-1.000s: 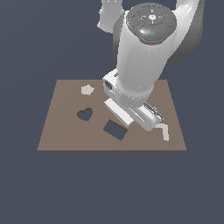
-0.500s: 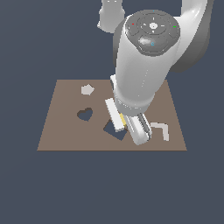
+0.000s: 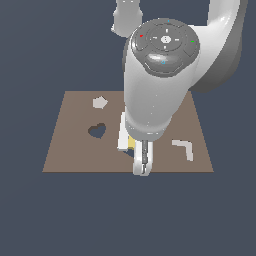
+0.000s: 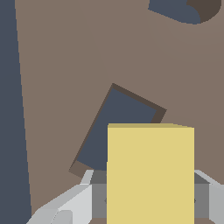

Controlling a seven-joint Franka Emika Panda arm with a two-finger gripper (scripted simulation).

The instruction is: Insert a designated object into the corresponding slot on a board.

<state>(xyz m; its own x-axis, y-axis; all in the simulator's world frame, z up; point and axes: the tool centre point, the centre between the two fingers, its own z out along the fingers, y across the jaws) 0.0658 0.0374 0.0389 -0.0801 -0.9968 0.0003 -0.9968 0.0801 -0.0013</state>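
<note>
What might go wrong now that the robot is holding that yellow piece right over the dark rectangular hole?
The yellow block sits square in the gripper, while the rectangular slot lies turned at an angle; pushed down unrotated, its corners would likely catch on the board. Also, the arm hides the slot in the exterior view, so only the wrist view can check alignment.

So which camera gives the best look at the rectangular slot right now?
The wrist view: the slot shows as a tilted dark cutout, partly covered by the yellow block. In the exterior view the arm hides nearly all of it, leaving only a dark sliver.
</note>
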